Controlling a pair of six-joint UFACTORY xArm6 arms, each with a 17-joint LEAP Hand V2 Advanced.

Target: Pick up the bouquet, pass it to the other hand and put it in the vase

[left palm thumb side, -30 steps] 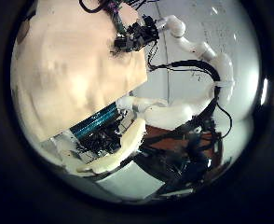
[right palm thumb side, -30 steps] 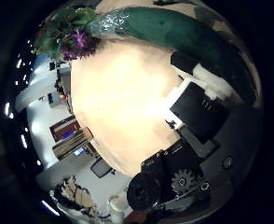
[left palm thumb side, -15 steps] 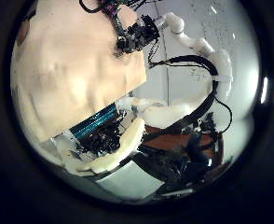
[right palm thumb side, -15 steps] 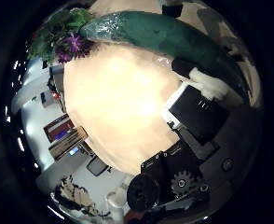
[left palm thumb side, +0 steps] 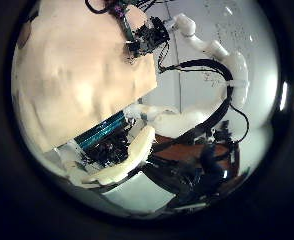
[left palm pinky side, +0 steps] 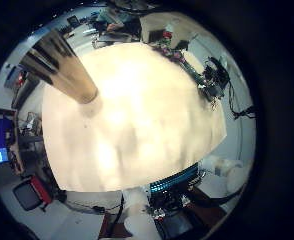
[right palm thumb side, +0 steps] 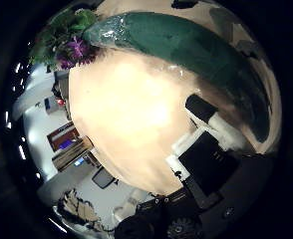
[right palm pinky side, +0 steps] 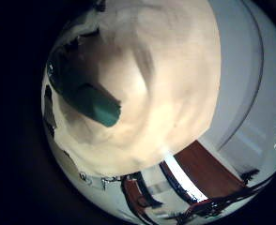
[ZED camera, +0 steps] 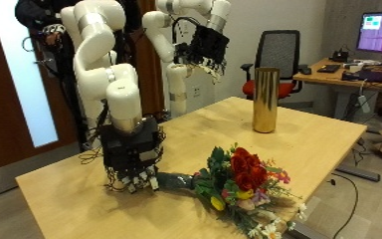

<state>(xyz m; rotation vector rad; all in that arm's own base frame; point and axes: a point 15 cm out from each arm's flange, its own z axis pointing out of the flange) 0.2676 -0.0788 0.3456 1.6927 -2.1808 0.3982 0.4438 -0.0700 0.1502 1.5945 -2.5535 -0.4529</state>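
Bouquet (ZED camera: 240, 184) is lying on the wooden table (ZED camera: 310, 139), low in the frame of the outside view, with its flowers toward the near table edge and its teal wrapped stem reaching back under my right hand (ZED camera: 133, 162). Compared with a second ago, I am seeing the teal wrap (right palm thumb side: 181, 45) filling more of the right thumb side palm view, so that palm is sitting closer to it. The hand's own black and white finger (right palm thumb side: 208, 139) is also lying further from the wrap than it was. The other right palm camera is showing the cut end of the stem (right palm pinky side: 99, 103) close by, on the tabletop. The right hand's fingers are hanging down, loose, around the stem end, and I am not seeing them closed on it.

The left thumb side view is looking much as before. My left hand (ZED camera: 206, 45) is hovering high at the top of the frame, well apart from the bouquet, with its fingers relaxed and holding nothing.

The gold vase (ZED camera: 264, 100) is standing upright at the far side of the table, in mid-frame, with bare tabletop between it and the flowers. It is also showing in the left little finger side view (left palm pinky side: 62, 68). An office chair (ZED camera: 283, 52) and a desk (ZED camera: 363, 80) are standing beyond the table.
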